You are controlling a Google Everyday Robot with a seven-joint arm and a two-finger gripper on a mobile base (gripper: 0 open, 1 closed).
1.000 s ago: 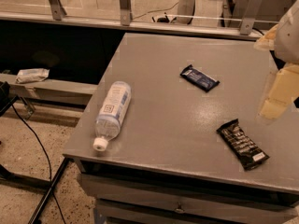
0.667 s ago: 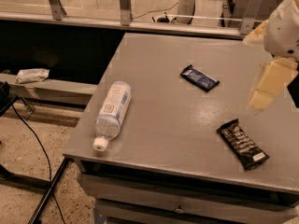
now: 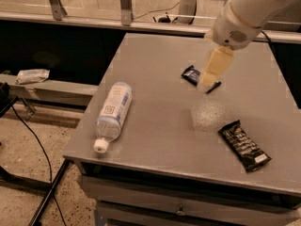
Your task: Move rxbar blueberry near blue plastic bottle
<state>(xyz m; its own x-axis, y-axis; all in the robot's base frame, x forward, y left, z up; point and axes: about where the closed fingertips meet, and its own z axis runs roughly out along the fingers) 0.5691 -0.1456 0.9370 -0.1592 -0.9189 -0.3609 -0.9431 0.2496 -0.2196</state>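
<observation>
The rxbar blueberry [image 3: 191, 74] is a small dark blue bar lying flat near the middle of the grey table [image 3: 155, 131], partly hidden behind my gripper. My gripper [image 3: 207, 83] hangs from the white arm at the upper right, its pale fingers [image 3: 215, 66] pointing down right over the bar. The blue plastic bottle [image 3: 113, 112] lies on its side at the table's left edge, white cap toward the front corner, well left of the bar.
A larger black-brown wrapped bar [image 3: 244, 145] lies at the table's front right. A rail [image 3: 94, 22] runs behind the table. A crumpled wrapper [image 3: 31, 75] lies on a ledge to the left. Cables cross the floor at the lower left.
The arm and gripper have swung from the table's right edge leftward to over the blue bar. The bars and the bottle have not moved.
</observation>
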